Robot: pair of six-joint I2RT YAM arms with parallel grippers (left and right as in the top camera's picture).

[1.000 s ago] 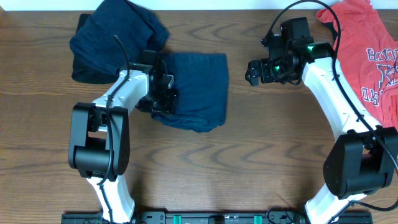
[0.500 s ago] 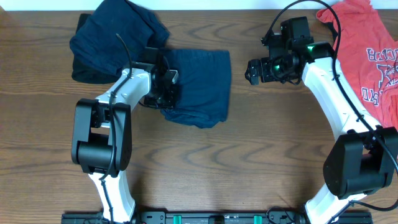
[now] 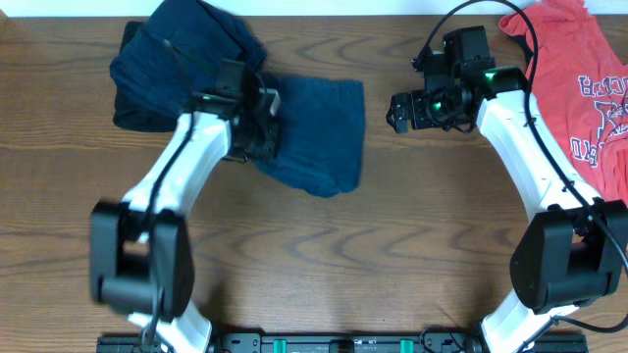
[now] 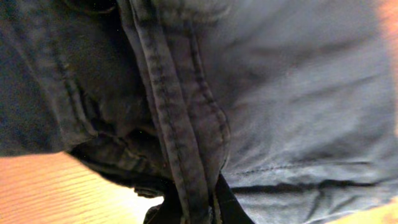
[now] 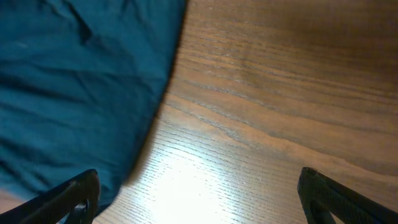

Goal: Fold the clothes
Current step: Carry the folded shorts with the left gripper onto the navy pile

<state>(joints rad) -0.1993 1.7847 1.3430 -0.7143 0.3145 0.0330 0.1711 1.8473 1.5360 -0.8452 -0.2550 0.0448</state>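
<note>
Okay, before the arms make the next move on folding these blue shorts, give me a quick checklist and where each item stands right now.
1. Left gripper has its jaws shut on the navy shorts, at the seamed left edge: ok.
2. Right gripper has its jaws open, ready to grasp: ok.
3. Right gripper holds the shorts' right edge: not ok; it is over bare table beside them.
4. Shorts lie flat: not ok; the lower edge looks bunched.
5. Red T-shirt is apart from the shorts: ok.
6. Dark pile is apart from the shorts: cannot tell; the left arm hides the gap.
</note>
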